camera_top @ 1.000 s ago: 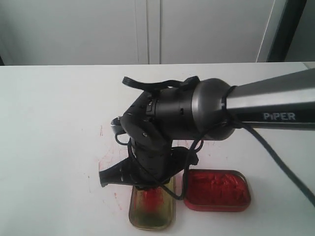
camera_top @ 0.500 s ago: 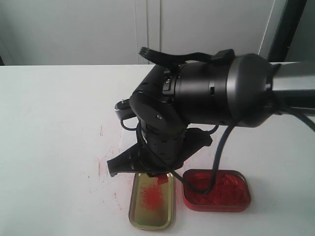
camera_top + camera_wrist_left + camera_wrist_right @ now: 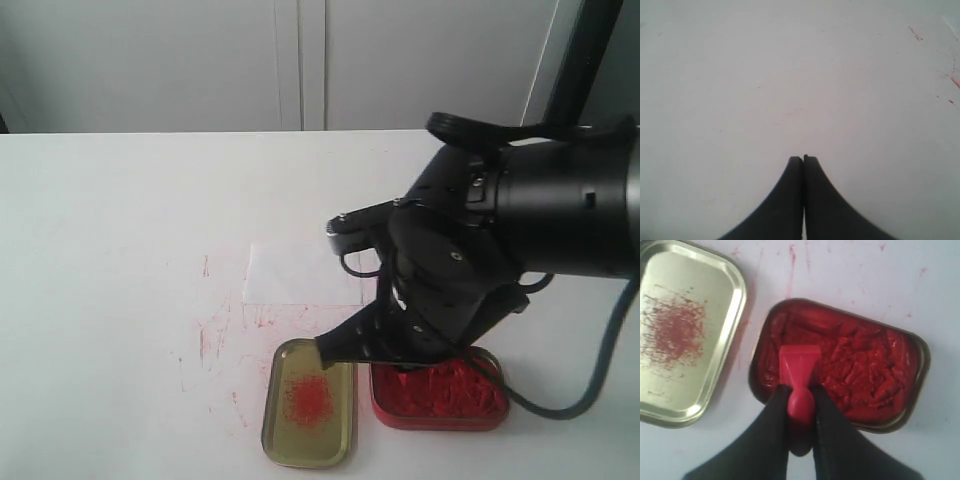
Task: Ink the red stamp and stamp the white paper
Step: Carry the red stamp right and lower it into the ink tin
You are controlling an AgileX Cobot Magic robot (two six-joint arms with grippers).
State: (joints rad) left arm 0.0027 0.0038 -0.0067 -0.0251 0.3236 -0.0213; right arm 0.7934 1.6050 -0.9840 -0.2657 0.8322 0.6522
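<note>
The red stamp [image 3: 799,365] is pinched by its rounded handle in my right gripper [image 3: 800,391], its square base down over the left part of the red ink tin [image 3: 870,375]; I cannot tell whether it touches the ink. In the exterior view the right gripper [image 3: 400,362] hangs over the ink tin [image 3: 450,398] and hides the stamp. The white paper [image 3: 300,272] lies flat behind the tins, uncovered. My left gripper [image 3: 803,159] is shut on nothing over bare white table and is out of the exterior view.
The yellowish tin lid [image 3: 308,415] with a red smudge lies just left of the ink tin, also in the right wrist view as the lid [image 3: 687,335]. Red ink smears [image 3: 215,335] mark the table beside the paper. The black cable [image 3: 590,385] loops right of the arm.
My right arm has swung right, carrying the stamp from above the lid to above the ink tin. The white paper, hidden by the arm before, now shows.
</note>
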